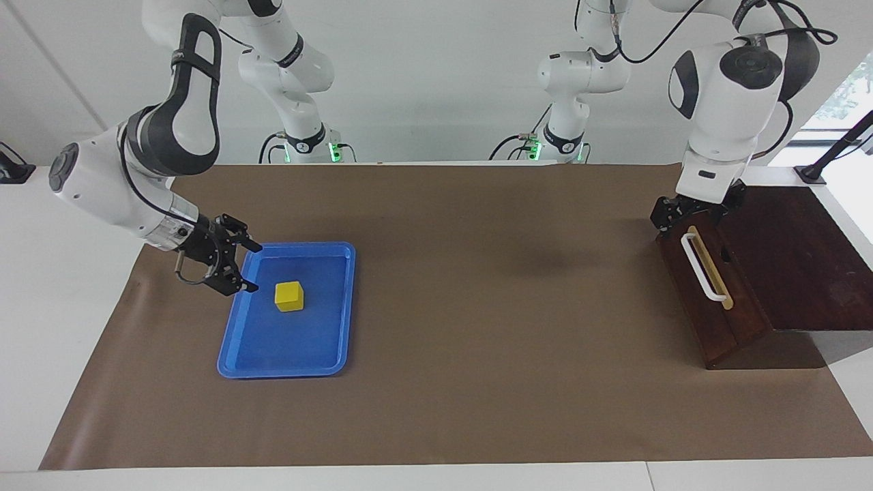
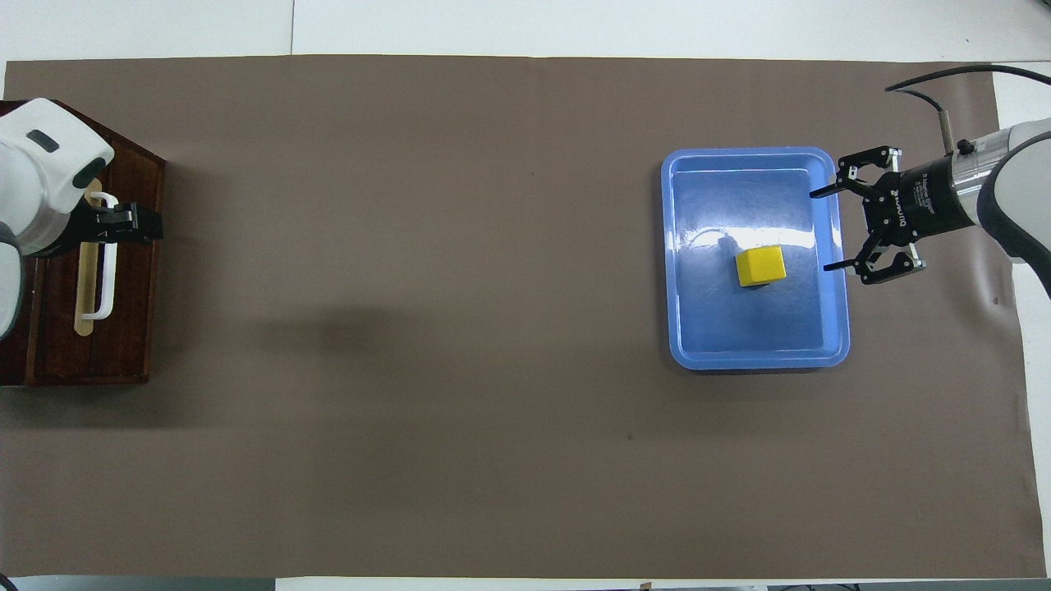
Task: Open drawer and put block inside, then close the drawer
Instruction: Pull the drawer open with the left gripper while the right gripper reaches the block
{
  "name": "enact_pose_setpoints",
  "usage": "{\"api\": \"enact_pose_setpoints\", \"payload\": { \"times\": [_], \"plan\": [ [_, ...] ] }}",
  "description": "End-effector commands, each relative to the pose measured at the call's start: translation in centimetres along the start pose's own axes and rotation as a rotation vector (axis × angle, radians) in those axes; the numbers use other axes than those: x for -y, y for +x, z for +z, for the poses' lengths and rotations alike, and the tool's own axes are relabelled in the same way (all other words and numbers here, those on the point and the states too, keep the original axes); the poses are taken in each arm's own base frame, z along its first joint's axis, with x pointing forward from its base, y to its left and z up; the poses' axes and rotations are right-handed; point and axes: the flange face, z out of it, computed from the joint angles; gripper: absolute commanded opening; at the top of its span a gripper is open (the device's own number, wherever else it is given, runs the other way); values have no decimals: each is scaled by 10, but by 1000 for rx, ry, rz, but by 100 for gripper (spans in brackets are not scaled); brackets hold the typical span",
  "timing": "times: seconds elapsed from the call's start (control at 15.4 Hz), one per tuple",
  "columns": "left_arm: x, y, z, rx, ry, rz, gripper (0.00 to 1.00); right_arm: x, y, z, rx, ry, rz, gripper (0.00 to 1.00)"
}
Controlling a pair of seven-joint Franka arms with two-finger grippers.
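At the left arm's end of the table, our left gripper [image 1: 689, 217] sits at the robot-side end of the shut drawer [image 1: 709, 286]'s white handle [image 1: 702, 267], which runs lengthwise away from the robots; its fingers are apart. Our right gripper [image 1: 251, 266], fingers apart, hangs over the blue tray [image 1: 286, 358]'s edge just beside the block [image 1: 289, 296] lying in it.

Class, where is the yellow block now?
The block sits in the blue tray at the right arm's end, beside the open right gripper.

A brown mat [image 1: 477, 286] covers most of a white surface [image 1: 61, 382] set against a plain white wall [image 1: 443, 82]. Daylight and greenery show through a window [image 1: 846, 95] at one end.
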Motion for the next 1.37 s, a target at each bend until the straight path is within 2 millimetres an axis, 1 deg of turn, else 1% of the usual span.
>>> {"api": "enact_pose_setpoints", "payload": {
  "times": [0.0,0.07,0.13,0.2,0.26,0.39,0.59,0.65,0.72,0.85,0.98,1.04,1.17,1.3],
  "plan": [
    [-12,11,52,-24,81,65,100,-4,33,23,86,10,-14,100],
    [-18,16,67,-32,78,79,100,-6,47,31,108,16,-35,100],
    [-20,20,77,-45,71,84,100,-6,62,41,130,16,-60,100],
    [-19,19,81,-51,69,92,100,-7,75,48,147,23,-78,100],
    [-7,20,90,-53,74,102,100,-5,80,57,167,26,-90,100],
    [-7,23,102,-66,87,132,100,-3,87,65,177,38,-89,100],
    [-17,28,136,-53,127,192,100,-1,96,84,205,50,-92,100],
    [-17,29,139,-62,122,191,100,-2,98,88,204,51,-84,100],
    [-6,30,144,-56,124,177,100,-4,100,93,198,51,-79,100],
    [-7,30,144,-57,123,177,100,-6,97,103,190,47,-76,100],
    [-19,30,141,-66,117,177,100,-10,98,109,190,60,-55,100],
    [-28,29,138,-72,112,163,100,-13,99,112,185,61,-50,100],
    [-55,28,128,-89,99,125,100,-18,101,118,182,57,-41,100],
    [-81,25,119,-92,45,71,100,-19,101,122,183,53,-46,100]
  ]
}}
